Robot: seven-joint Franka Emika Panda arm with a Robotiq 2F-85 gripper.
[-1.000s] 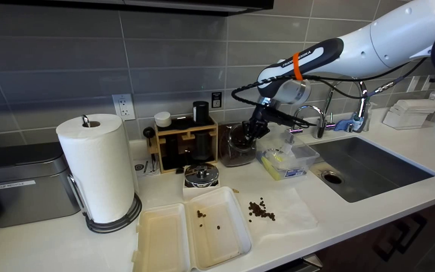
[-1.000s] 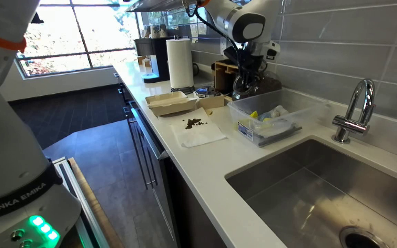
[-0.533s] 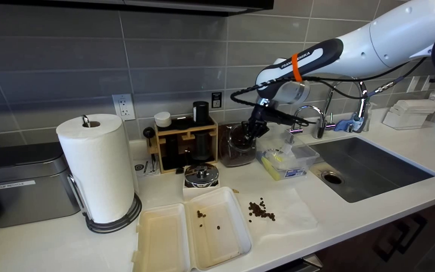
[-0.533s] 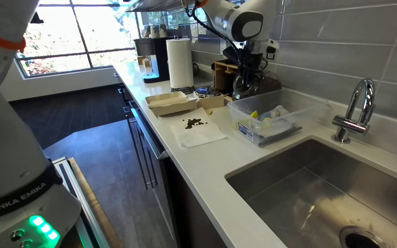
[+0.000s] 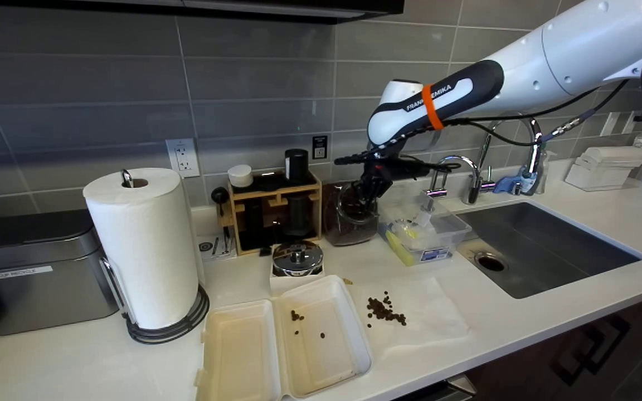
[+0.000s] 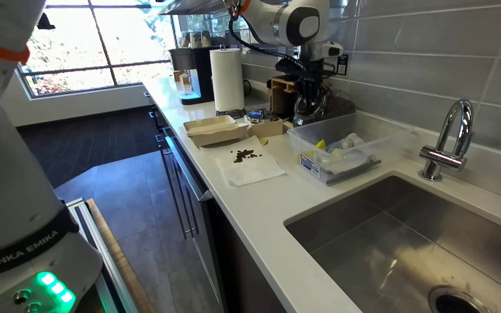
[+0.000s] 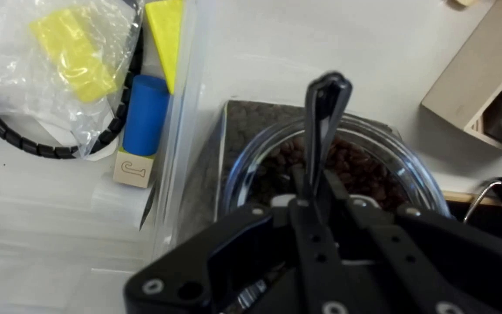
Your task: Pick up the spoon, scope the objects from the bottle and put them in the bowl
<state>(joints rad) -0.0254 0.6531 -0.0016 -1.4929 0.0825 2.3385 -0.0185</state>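
Note:
In the wrist view my gripper [image 7: 314, 181] is shut on the spoon [image 7: 327, 93], whose shiny handle sticks up past the fingertips; its scoop end is hidden. Below it lies the round glass mouth of the bottle [image 7: 425, 181], with brown objects [image 7: 360, 170] inside. An exterior view shows the tilted bottle [image 5: 349, 231] against the back wall, with the gripper [image 5: 361, 206] at its opening. The bowl [image 5: 335, 365], the right half of an open white clamshell box, holds several brown bits [image 5: 296, 316].
A clear plastic bin [image 5: 438, 234] stands close to the right of the bottle, with a wooden rack [image 5: 276, 192] on its left. A lidded metal pot [image 5: 297, 259] is behind the bowl. Loose beans [image 5: 385, 310] lie on a paper towel [image 5: 432, 320]. The sink [image 5: 549, 245] is farther right.
In the exterior views my wrist has shifted left and the hand stands more upright over the bottle's mouth. The fingers stay there, shut. The bowl and the loose beans have not moved.

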